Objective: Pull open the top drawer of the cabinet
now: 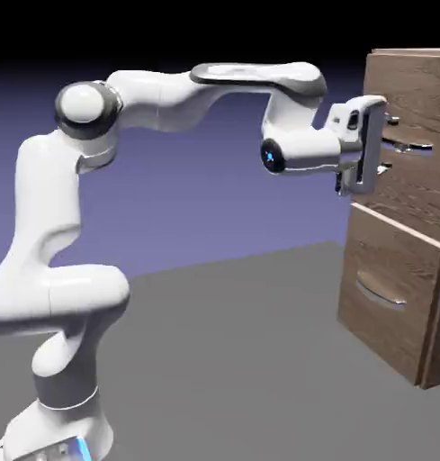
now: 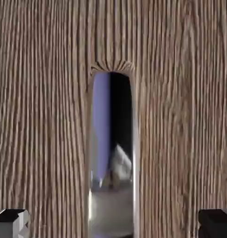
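The cabinet stands at the exterior view's right, tall and brown with wood grain. Its top drawer carries a small silver handle. My gripper is pressed up close to that drawer front, one finger above the handle and one below. In the hand view the top drawer fills the picture and the silver handle runs down the middle. My gripper is open, its grey fingertips far apart on either side of the handle and not touching it.
Below is the lower drawer with a curved silver bar handle. The grey floor stretches between the robot's base and the cabinet. The arm reaches across from the lower left.
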Controlling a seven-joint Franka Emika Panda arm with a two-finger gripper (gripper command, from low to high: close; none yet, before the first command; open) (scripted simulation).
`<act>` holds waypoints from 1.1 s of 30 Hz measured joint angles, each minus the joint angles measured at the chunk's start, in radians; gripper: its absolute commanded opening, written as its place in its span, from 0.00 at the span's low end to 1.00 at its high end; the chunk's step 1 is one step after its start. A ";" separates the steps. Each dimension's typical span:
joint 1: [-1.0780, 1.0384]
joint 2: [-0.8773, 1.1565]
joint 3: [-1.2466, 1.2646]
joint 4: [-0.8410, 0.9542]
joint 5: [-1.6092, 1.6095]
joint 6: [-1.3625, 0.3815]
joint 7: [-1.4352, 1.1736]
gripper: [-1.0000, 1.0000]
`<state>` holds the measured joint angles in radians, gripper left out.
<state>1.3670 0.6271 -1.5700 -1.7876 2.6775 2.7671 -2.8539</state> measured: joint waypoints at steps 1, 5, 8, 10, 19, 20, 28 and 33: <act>0.000 0.000 0.000 0.000 0.000 0.000 0.000 0.00; 0.145 -0.012 -0.121 -0.104 0.007 -0.017 -0.027 0.00; 0.254 -0.005 -0.216 -0.180 0.006 -0.031 -0.031 0.00; 0.326 0.007 -0.281 -0.232 0.001 -0.041 -0.027 0.00; 0.652 0.133 -0.567 -0.494 -0.058 -0.079 0.043 0.00; 0.688 0.153 -0.597 -0.525 -0.069 -0.081 0.054 0.00; 0.978 0.277 -0.820 -0.726 -0.136 -0.040 0.074 0.00; 1.150 0.269 -0.950 -0.768 -0.116 0.037 -0.039 0.00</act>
<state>2.5166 0.8962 -2.5204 -2.5556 2.5614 2.8039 -2.8927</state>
